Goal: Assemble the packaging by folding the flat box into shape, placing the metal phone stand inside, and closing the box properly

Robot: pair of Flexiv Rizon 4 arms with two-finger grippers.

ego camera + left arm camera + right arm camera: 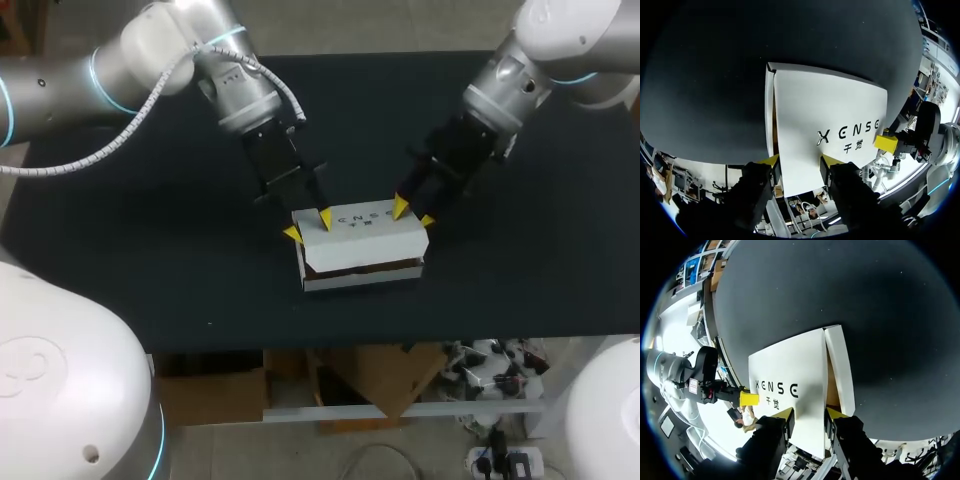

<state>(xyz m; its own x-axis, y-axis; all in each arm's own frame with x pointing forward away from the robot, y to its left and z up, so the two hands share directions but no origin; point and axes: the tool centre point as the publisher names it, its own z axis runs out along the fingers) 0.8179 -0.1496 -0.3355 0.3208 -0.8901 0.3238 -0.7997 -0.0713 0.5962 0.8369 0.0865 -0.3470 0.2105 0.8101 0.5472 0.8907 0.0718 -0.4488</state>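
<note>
box point(362, 238) sits mid table point(150, 250), lid lowered, a dark gap showing along its near side. my left gripper point(308, 226) is at the box's far left corner, fingers spread, lid edge between them. my right gripper point(413, 213) is at the far right corner, fingers spread likewise over the lid edge.

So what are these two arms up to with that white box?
They seem to be closing a white cardboard box on the dark table. The left gripper is at the lid's far left corner, the right gripper at its far right, both open. The lid is not fully down: a gap shows along the front.
</note>
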